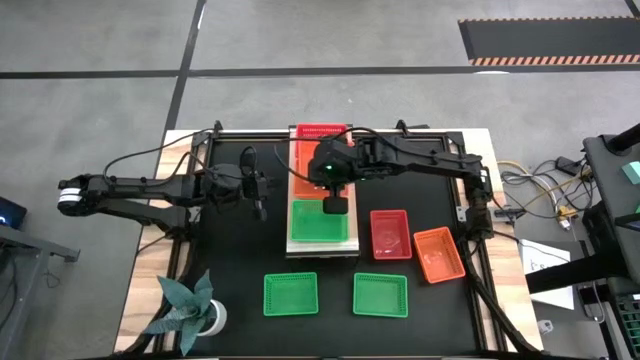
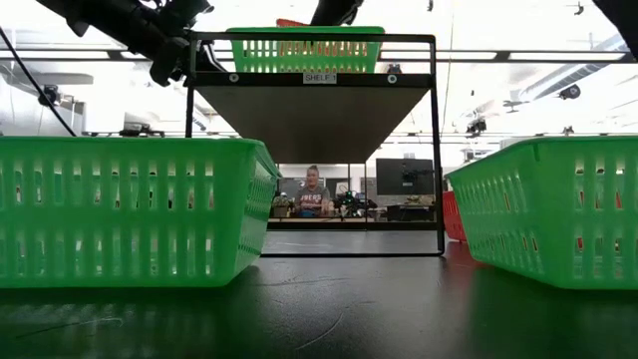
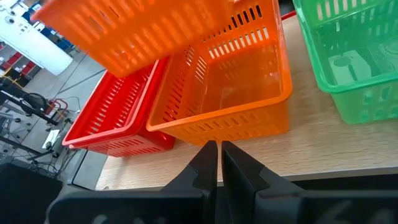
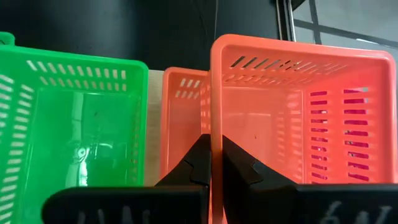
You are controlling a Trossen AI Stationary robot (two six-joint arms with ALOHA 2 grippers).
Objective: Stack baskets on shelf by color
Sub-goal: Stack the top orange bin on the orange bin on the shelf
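Non-task stuff: small potted plant (image 1: 193,305) with spiky teal leaves sits at the near-left corner of the black tabletop (image 1: 240,265). Loose cables (image 1: 540,190) lie on the floor right of the table. In the room behind, a person (image 2: 312,192) sits at a desk beside a dark monitor (image 2: 403,177).

Two bright green plastic mesh baskets (image 1: 290,294) (image 1: 380,294) are flanking an open lane of black tabletop (image 1: 335,295) leading toward the light-wood shelf (image 1: 352,236).
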